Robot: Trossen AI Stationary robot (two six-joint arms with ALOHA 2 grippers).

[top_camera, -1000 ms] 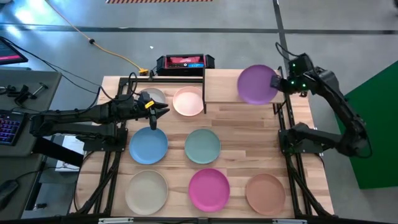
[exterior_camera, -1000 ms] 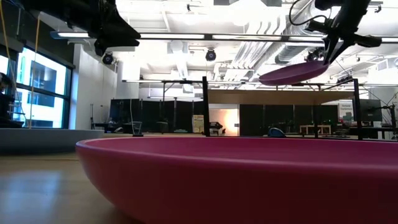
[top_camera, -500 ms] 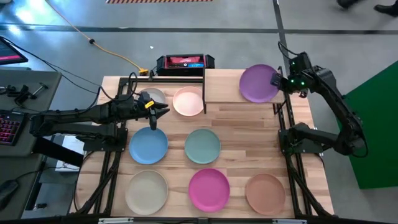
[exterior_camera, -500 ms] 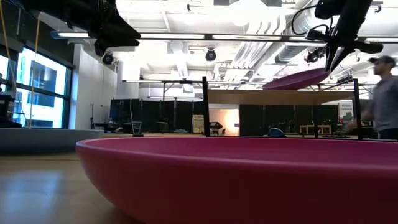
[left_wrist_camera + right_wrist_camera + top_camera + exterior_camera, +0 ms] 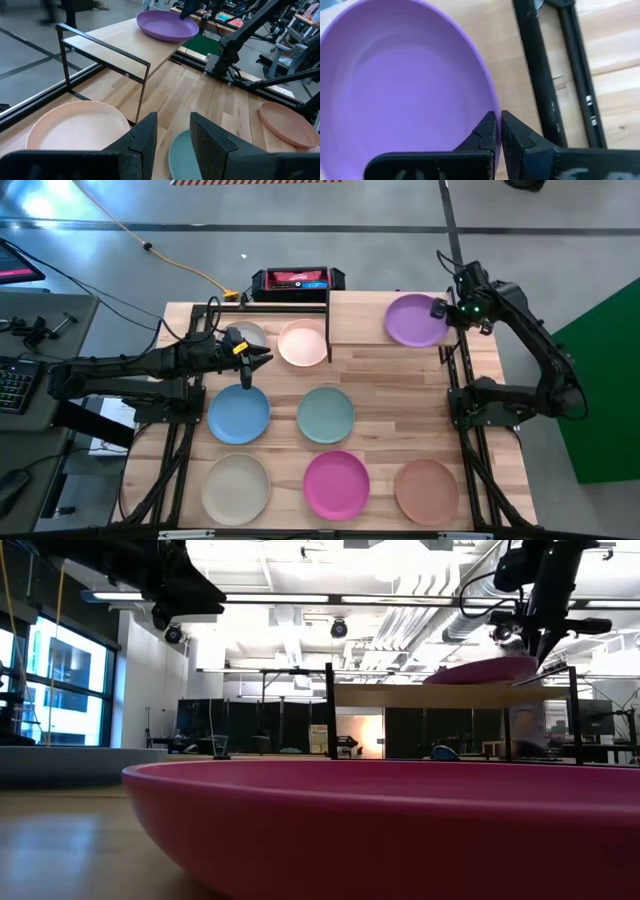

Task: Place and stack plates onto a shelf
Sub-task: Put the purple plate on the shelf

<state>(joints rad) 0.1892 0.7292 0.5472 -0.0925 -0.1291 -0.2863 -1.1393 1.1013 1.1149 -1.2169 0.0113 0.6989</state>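
Right hand [image 5: 441, 310] pinching purple plate [image 5: 414, 319] rim over shelf [image 5: 356, 320] right end, left hand [image 5: 256, 360] narrow

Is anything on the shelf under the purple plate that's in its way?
No. The right gripper holds the purple plate by its rim over the shelf, and the board shows only bare wood there.

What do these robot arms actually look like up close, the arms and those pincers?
Both arms are dark, jointed tubes with black cables looped along them. The right gripper has small green lights glowing near its wrist. The left gripper ends in two flat, black, angular fingers, with a yellow tag nearby.
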